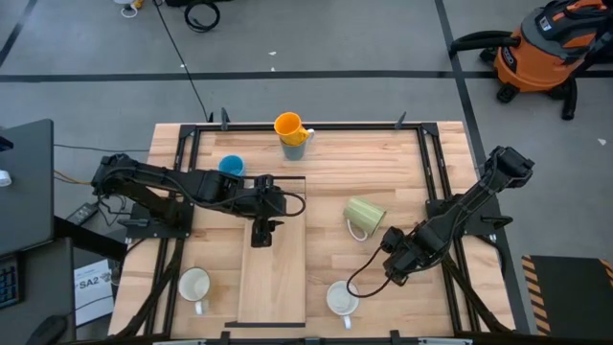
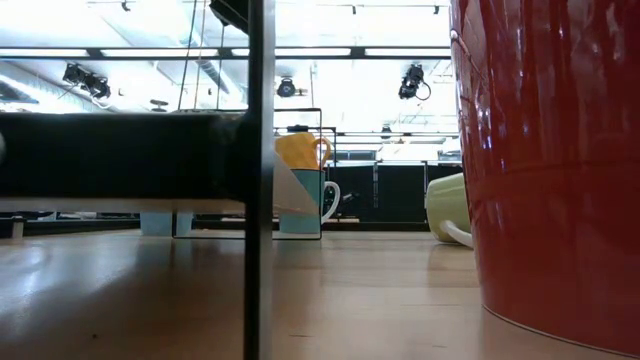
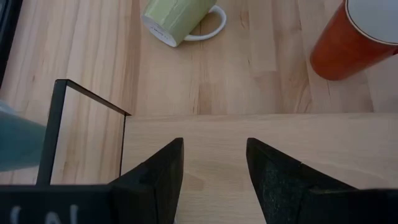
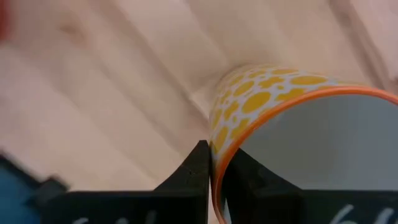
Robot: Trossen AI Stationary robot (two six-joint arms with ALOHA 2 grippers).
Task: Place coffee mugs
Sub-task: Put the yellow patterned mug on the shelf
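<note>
My left gripper is open and hovers over a raised wooden board. My right gripper is shut on a yellow-spotted mug with an orange rim, which the gripper hides in the high view. An orange mug sits stacked in a greyish mug near the far edge. A blue mug stands by the left arm. A pale green mug lies on its side. A white mug and a red, white-lined mug stand near the near edge. My right gripper holds the yellow-spotted mug by its orange rim, one finger inside the mug and the other finger outside against the spotted wall. Whether the mug's base is on the table or lifted does not show.
A black wire frame stands around the board's far end. Black rails run along the table's left and right sides. The red mug fills the right of the low view. Bare wood lies between the green mug and the board.
</note>
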